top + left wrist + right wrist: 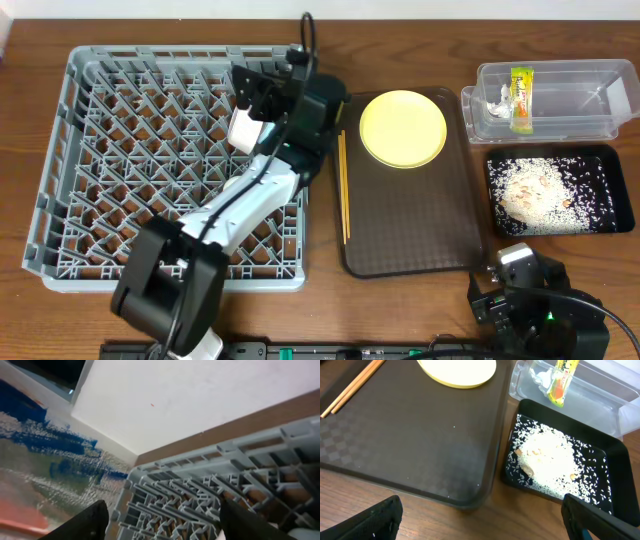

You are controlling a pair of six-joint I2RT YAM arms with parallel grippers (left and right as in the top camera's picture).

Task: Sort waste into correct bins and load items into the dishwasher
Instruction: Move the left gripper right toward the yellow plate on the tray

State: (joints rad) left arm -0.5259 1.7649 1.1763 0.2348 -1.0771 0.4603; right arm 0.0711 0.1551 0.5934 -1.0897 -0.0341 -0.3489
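1. Two dark fingers of the right gripper (pixel 481 510) frame the bottom of its wrist view. They are spread wide with nothing between them, and that arm sits at the table's near right corner.
2. Over the large square grey plastic lattice dish rack (pixel 130 170) hangs the left gripper (pixel 163 510), jaws apart, with only rack pegs showing in the gap. A small white object (pixel 243 130) sits just beside it; I cannot tell whether it is a cup or a bowl.
3. Waste looks sorted. The yellow-green printed snack wrapper (pixel 520 98) and crumpled white tissue (pixel 495 100) lie in the clear plastic rectangular tub (pixel 580 105). The whitish rice scraps (pixel 535 192) are in the shallow black rectangular tray (pixel 622 170).
4. Two items appear not yet loaded: the round yellow plate (pixel 402 128) at the far end of the dark brown serving tray (pixel 410 220), and the thin wooden chopsticks (pixel 343 185) along that tray's left edge.
5. The chopsticks' long axis runs near-to-far, parallel to the rack's right side and just beside it. They lie to the right of the left gripper, which is much closer to them than the right one. A grasp would likely want the jaws turned across that axis.
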